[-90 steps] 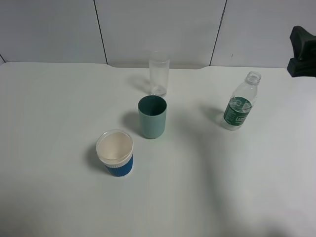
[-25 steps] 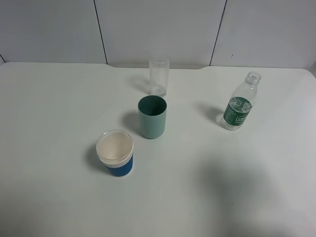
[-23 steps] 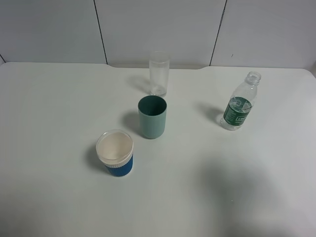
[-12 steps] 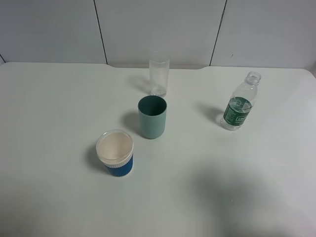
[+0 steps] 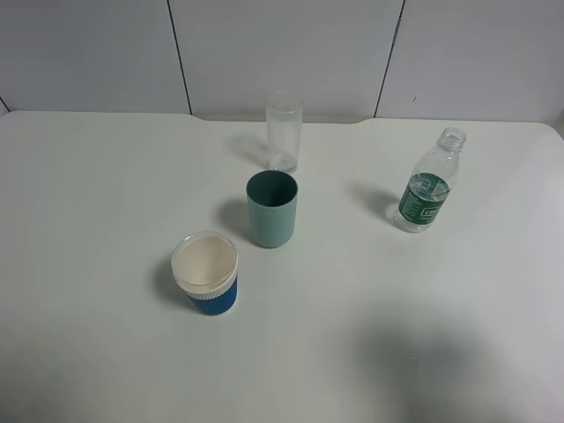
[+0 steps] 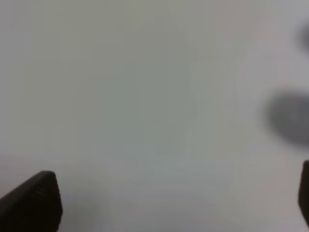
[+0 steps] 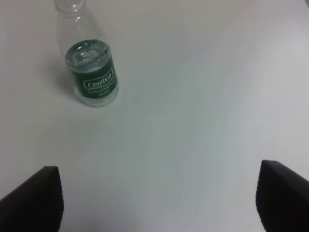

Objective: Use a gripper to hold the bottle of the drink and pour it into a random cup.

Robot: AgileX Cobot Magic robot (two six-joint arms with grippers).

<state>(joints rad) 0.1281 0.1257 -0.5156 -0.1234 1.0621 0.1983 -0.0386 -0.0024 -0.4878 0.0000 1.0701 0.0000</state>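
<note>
— Right claw point(image 7: 157, 198): how is it seen?
— Spread wide, nothing gripped, the white worktop point(image 5: 106, 194) beneath; the left claw point(image 6: 164, 203) is likewise parted and empty.
— And the bottle point(image 5: 427, 181)?
— Stood upright at the worktop's far right, long axis vertical, its capless neck pointed up, well apart from the teal cup point(image 5: 271, 209) at centre.

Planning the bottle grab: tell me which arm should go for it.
Right. The bottle stands upright on the right side of the table, and the right gripper already has it in its view with jaws wide open. The left gripper sees only bare table.
</note>
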